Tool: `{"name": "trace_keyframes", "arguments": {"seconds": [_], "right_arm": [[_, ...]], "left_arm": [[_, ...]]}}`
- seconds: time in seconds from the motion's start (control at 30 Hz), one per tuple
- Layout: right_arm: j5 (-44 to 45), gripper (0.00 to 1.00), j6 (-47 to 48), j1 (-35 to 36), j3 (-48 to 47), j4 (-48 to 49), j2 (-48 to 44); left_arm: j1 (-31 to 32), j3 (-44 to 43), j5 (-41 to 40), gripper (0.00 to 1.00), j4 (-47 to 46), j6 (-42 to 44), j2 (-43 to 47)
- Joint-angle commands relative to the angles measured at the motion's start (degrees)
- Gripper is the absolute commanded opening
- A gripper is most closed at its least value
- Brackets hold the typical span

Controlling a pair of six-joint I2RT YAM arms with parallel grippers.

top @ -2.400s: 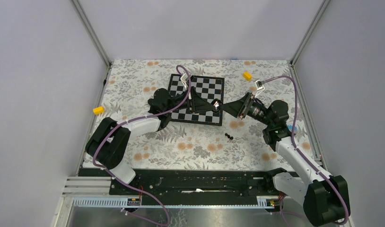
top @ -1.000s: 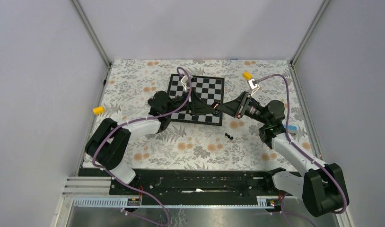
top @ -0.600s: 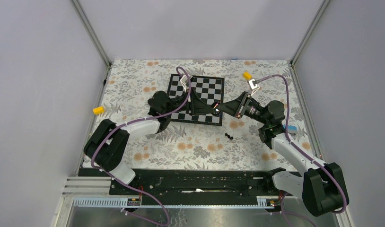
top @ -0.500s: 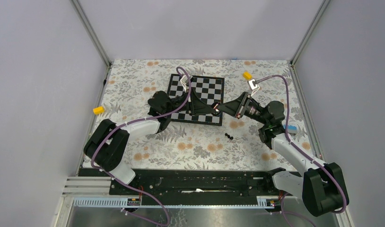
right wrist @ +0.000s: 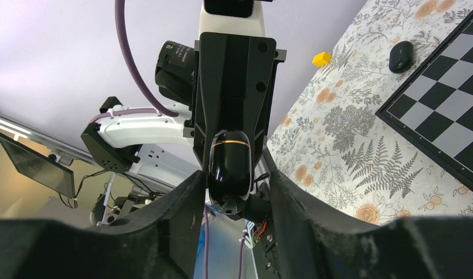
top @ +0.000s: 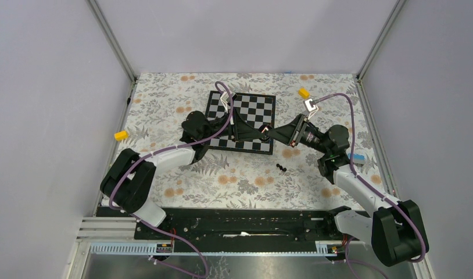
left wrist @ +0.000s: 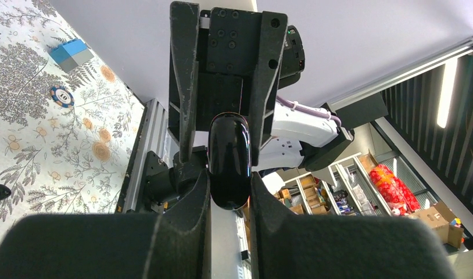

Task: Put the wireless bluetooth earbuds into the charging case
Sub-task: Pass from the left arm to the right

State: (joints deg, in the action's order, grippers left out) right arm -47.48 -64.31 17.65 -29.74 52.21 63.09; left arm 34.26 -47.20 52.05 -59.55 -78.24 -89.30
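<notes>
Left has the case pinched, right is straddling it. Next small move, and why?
Probably close the right gripper on the free end of the charging case and try prying it open. The left gripper pinches the case, the right one's jaws stand open either side of it, none of its inside shows, and the earbuds lie on the cloth.

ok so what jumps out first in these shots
The left gripper and right gripper meet tip to tip over the near right corner of the chessboard, the left pinching the black charging case, the right's fingers flanking it. Two black earbuds lie loose on the floral cloth in front.
</notes>
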Motion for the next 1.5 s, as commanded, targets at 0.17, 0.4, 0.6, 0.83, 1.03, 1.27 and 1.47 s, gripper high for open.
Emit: {"name": "trace_keyframes", "arguments": {"seconds": [0.17, 0.4, 0.6, 0.83, 1.03, 1.27, 1.47], "right_arm": [[0.2, 0.46, 0.0, 0.9, -1.3, 3.8, -0.4], [0.5, 0.18, -0.1, 1.7, -2.1, 5.0, 1.2], [0.8, 0.00, 1.1, 1.7, -0.2, 3.3, -0.1], [1.1, 0.00, 2.3, 1.7, 0.0, 1.9, -0.4], [1.0, 0.00, 2.6, 1.7, -0.2, 1.5, 0.2], [0.7, 0.00, 3.3, 1.7, -0.7, 0.8, 0.9], [0.6, 0.00, 4.2, 1.7, -1.3, -1.0, 1.5]], "left_arm": [[0.1, 0.4, -0.1, 0.00, -2.3, 1.3, 2.6], [0.2, 0.8, -0.1, 0.00, -3.5, 0.4, 2.4], [-0.3, -0.1, -0.1, 0.39, 0.4, 2.0, 3.3], [-1.7, 0.2, 0.6, 0.44, -5.4, -2.5, 1.2], [-1.8, -0.8, 0.7, 0.26, -4.2, -1.8, 0.5], [-1.8, -5.2, -2.4, 0.13, 21.7, 14.6, 4.9], [-1.7, -11.6, -13.4, 0.13, 48.3, 33.7, 9.6]]}}
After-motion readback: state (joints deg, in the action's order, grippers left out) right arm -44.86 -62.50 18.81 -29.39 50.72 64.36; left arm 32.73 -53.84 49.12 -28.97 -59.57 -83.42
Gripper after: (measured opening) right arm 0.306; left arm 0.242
